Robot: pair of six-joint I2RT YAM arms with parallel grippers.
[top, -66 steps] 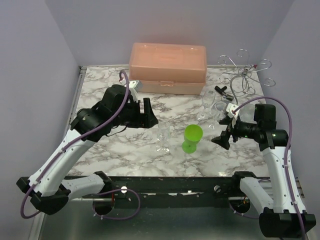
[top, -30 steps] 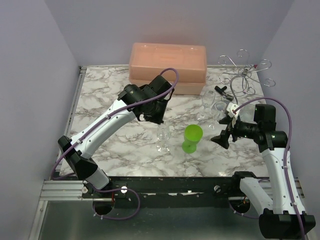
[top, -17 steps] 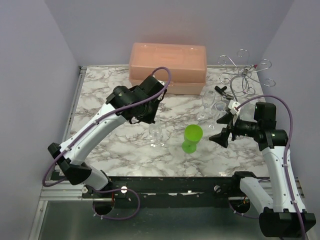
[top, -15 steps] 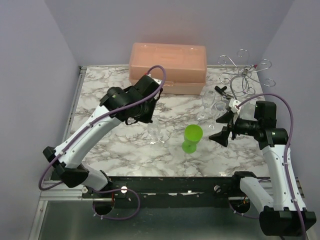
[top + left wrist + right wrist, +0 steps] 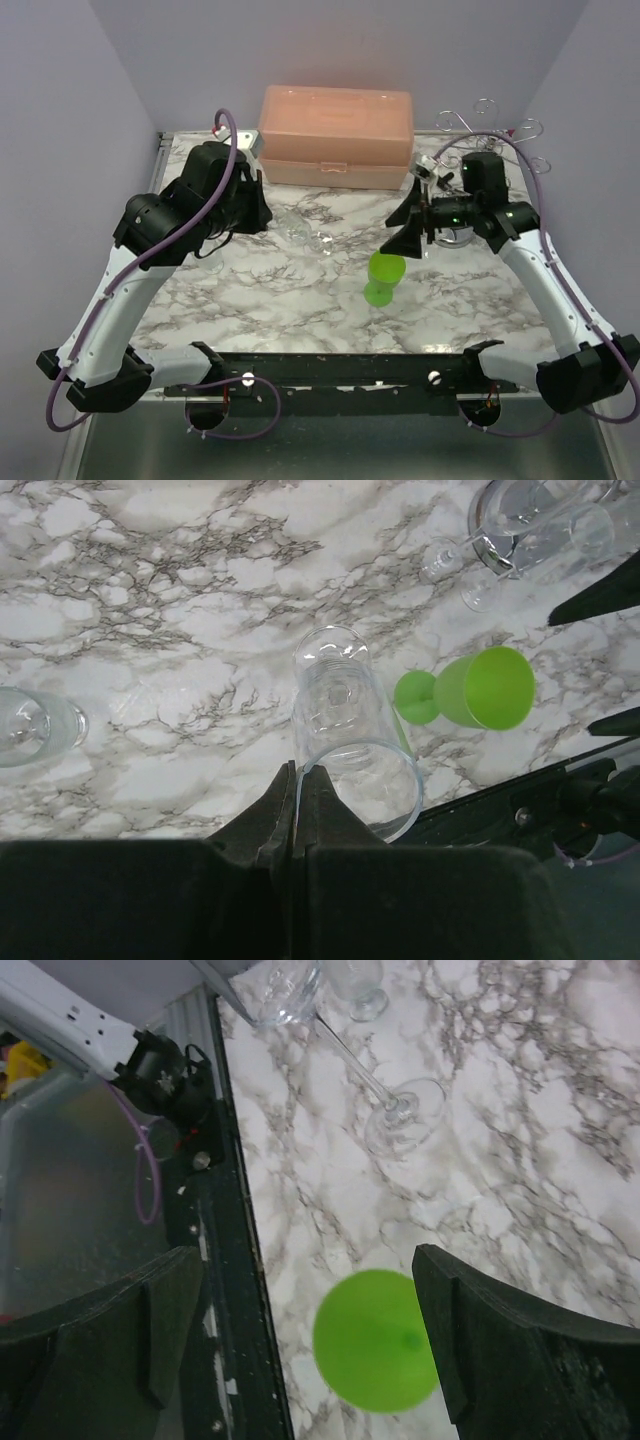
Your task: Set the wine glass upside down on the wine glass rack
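The wine glass (image 5: 345, 730) is off the tabletop (image 5: 250, 300). It lies almost level in the air over the left-middle part, with its foot pointing toward my right arm. My left gripper (image 5: 298, 776) is fully shut on the rim, pinching the glass wall between its fingers. So the pick-up is done, and I judge the task to be early, with most of it ahead.

The glass is not yet upside down. It is well apart from the rack (image 5: 512, 133), which stands at the far right corner, partly hidden behind my right arm.

My right gripper (image 5: 406, 226) is wide open and holds nothing. It hangs just above the green cup (image 5: 383, 277), between the glass and the rack, with its jaws turned toward the glass. To me that looks like a handover being set up, probably a grip on the stem.

What I see left to do:
- pass the glass across
- turn it bowl-down
- carry it to the rack
- slide the foot onto one of the looped arms
- let go
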